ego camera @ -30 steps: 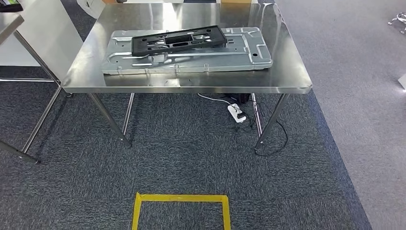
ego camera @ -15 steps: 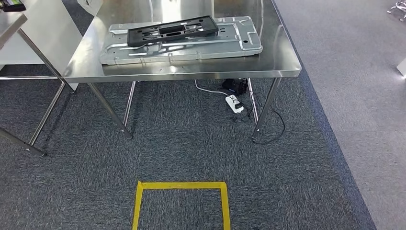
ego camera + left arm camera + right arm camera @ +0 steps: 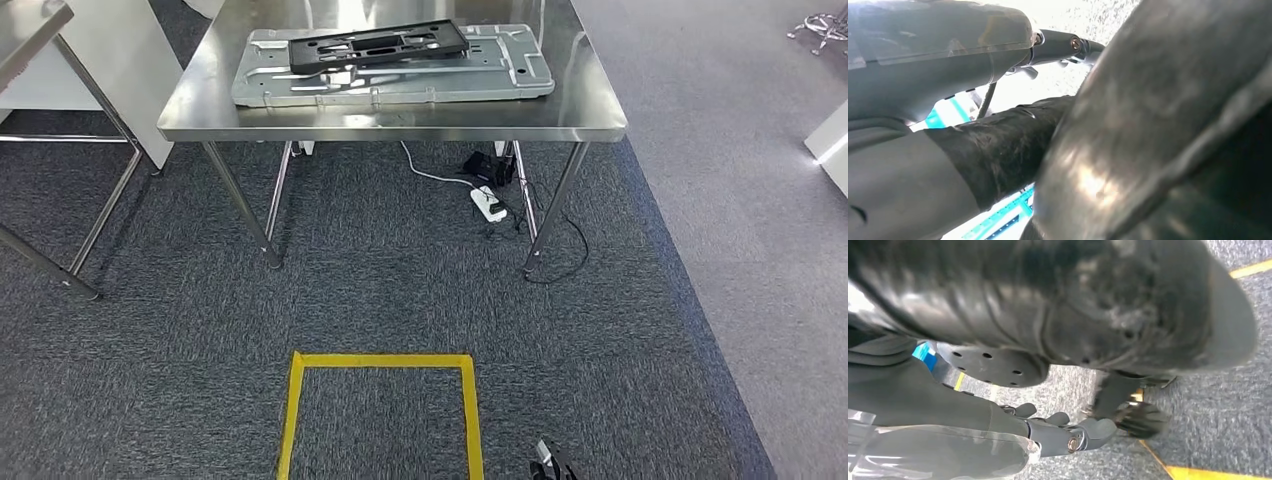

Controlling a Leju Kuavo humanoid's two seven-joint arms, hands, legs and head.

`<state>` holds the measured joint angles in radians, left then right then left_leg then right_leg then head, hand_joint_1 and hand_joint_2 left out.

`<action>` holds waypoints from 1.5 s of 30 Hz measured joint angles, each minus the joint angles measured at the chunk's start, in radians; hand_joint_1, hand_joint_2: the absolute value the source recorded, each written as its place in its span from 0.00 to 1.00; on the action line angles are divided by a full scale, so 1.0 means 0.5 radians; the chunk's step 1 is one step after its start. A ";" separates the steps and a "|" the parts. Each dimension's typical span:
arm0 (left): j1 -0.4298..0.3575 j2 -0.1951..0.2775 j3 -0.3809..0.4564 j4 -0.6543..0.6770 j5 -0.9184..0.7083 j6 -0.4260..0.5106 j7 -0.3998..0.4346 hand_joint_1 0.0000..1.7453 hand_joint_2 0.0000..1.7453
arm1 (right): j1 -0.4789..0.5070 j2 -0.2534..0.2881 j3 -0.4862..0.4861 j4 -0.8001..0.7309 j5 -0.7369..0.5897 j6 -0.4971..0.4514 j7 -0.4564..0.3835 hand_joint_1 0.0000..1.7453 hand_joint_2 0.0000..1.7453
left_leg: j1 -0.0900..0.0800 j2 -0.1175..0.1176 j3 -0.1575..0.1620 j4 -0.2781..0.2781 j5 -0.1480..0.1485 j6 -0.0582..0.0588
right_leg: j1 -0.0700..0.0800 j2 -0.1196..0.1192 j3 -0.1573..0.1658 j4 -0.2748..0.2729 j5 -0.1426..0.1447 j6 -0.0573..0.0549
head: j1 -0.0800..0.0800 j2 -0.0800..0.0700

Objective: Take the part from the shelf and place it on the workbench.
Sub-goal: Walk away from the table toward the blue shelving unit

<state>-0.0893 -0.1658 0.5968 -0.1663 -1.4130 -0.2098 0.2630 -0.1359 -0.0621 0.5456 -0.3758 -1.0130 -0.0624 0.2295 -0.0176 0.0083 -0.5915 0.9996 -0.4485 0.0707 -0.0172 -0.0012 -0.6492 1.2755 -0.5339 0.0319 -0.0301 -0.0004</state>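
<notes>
The far stainless steel worktop (image 3: 590, 110) already carries a flat grey sheet-metal panel (image 3: 520, 72) with the black plastic frame part (image 3: 380, 46) lying on it, so placement looks done. Both hands (image 3: 1068, 432) hang released, grasping nothing.

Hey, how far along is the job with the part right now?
Done, it seems: the black part lies on the metal plate on the workbench. In hand: the right hand holds nothing. Left: nothing evident.
</notes>
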 joint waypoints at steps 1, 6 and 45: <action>-0.002 0.001 -0.001 0.000 0.000 -0.001 0.000 0.00 0.00 | -0.005 -0.006 0.011 -0.008 -0.005 -0.003 -0.002 0.00 0.00 | -0.001 -0.001 -0.035 0.018 0.015 -0.005 | 0.002 0.000 0.101 -0.112 0.047 -0.008 | 0.000 0.000; -0.008 0.007 -0.007 0.000 -0.001 -0.004 0.000 0.00 0.00 | -0.031 -0.025 0.066 -0.054 -0.042 -0.023 -0.005 0.00 0.00 | -0.005 0.000 -0.109 0.060 0.086 -0.052 | 0.025 -0.001 0.368 -0.552 -0.015 -0.042 | 0.000 0.000; -0.007 0.043 -0.093 0.000 -0.004 -0.044 -0.002 0.00 0.00 | -0.038 -0.109 0.557 -0.304 -0.506 -0.139 -0.107 0.00 0.00 | 0.019 -0.007 -0.124 0.542 -0.263 -0.135 | 0.022 0.035 0.160 -0.576 0.175 -0.102 | 0.000 0.000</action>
<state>-0.0926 -0.1443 0.5501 -0.1661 -1.4149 -0.2316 0.2619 -0.1550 -0.1167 0.8243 -0.5280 -1.2658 -0.1317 0.1760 -0.0083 0.0047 -0.6533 1.2708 -0.5801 0.0033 -0.0060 0.0160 -0.5693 0.9877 -0.4463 -0.0193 -0.0302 -0.0004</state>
